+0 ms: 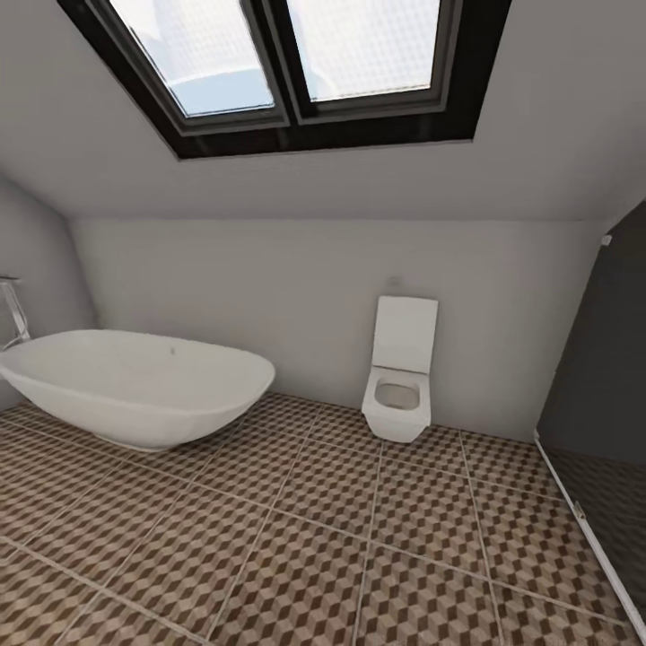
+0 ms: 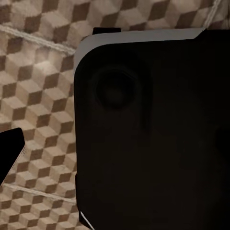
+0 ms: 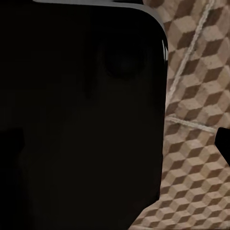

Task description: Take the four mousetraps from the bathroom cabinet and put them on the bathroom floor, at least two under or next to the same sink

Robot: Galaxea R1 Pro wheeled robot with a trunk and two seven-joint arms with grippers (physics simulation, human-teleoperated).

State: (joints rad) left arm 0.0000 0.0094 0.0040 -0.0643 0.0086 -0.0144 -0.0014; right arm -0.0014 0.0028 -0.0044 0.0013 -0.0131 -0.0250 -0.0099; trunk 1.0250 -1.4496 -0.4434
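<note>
The head view looks across the bathroom floor (image 1: 359, 556), its cube-patterned tiles running to the far wall; an oval white bathtub (image 1: 135, 386) stands at the left, a white toilet (image 1: 399, 377) near the middle; both wrist views show a dark robot body (image 2: 153, 134) over tiles; whether the fingers are open or closed cannot be told.

Robot body panel (image 2: 153, 134): matte black, rounded corner, thin pale grey edge, with a shallow circular recess. The right wrist view shows a matching black panel (image 3: 76, 115).
</note>
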